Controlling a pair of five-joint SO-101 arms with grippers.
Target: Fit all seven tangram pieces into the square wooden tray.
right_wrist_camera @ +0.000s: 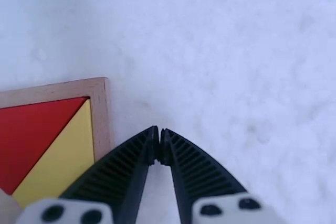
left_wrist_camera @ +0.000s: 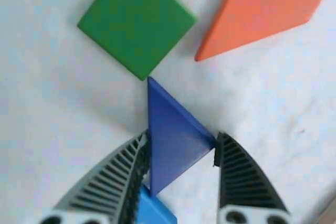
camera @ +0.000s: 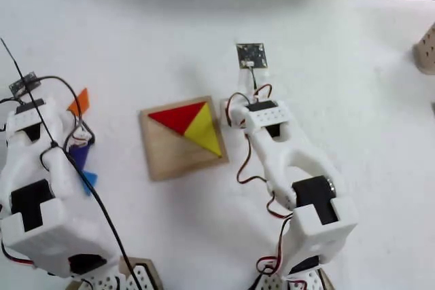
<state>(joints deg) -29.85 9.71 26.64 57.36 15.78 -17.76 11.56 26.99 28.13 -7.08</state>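
Currently, the step in hand appears to be the pick of the dark blue triangle [left_wrist_camera: 170,129]. The left gripper [left_wrist_camera: 178,148] straddles it and is closed onto it: one jaw lies along a straight edge, the other bears on the opposite corner. A corner contact of this kind can let the piece pivot, so the grip should be confirmed before lifting. A grip across two flatter faces would be more secure. The piece should be raised straight up so that it does not drag the light blue piece [left_wrist_camera: 152,211], which lies directly against it between the jaws. The green square [left_wrist_camera: 136,22] and the orange parallelogram [left_wrist_camera: 262,9] lie near the triangle's far tip and should stay undisturbed. In the high view, these loose pieces sit on the table [camera: 340,45] at 9 o'clock from the square wooden tray [camera: 163,168], well apart from it. The tray already holds the red triangle [camera: 178,117] at its 12 o'clock side and the yellow triangle [camera: 204,134] at its 3 o'clock side. The region from 6 to 9 o'clock remains bare wood, and the carried piece should be lowered flat into it. The right gripper [right_wrist_camera: 159,148] is fully closed on nothing and sits just beside the tray's 3 o'clock edge.
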